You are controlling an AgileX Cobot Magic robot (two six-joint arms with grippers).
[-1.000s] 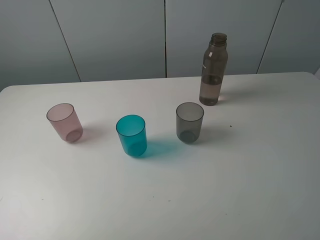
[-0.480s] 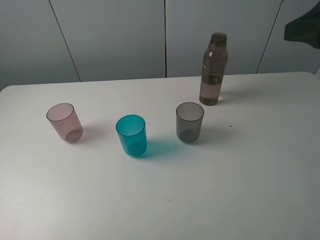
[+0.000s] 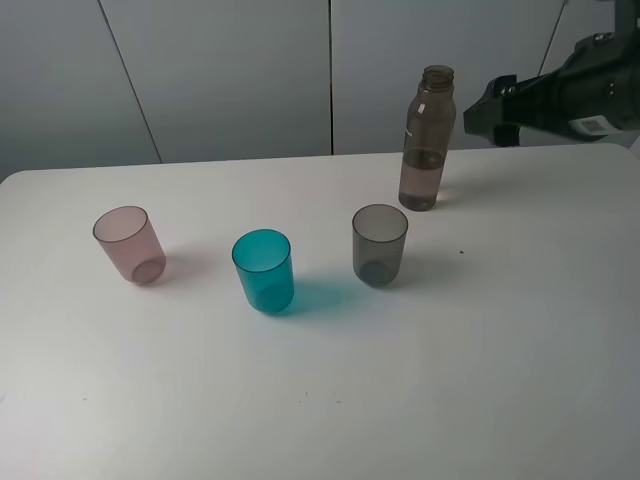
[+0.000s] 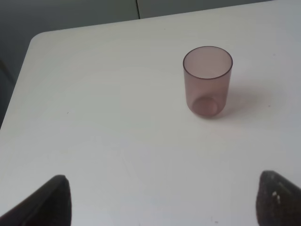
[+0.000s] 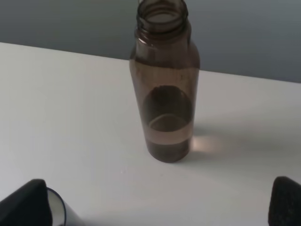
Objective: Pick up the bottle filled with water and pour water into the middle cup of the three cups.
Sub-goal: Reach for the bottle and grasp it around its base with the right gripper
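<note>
Right gripper has come in from the right edge, now near the bottle, not touching, jaws apart. Left gripper also spread wide. The middle cup hasn't moved.

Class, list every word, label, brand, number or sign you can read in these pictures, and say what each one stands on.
No text is readable in any view.
White sticker on the right arm: too small and blurred to read.
Small pale mark on the shoulder of the bottle: too small to tell whether it is print.
Pink cup, middle cup, grey cup: no print visible.
</note>
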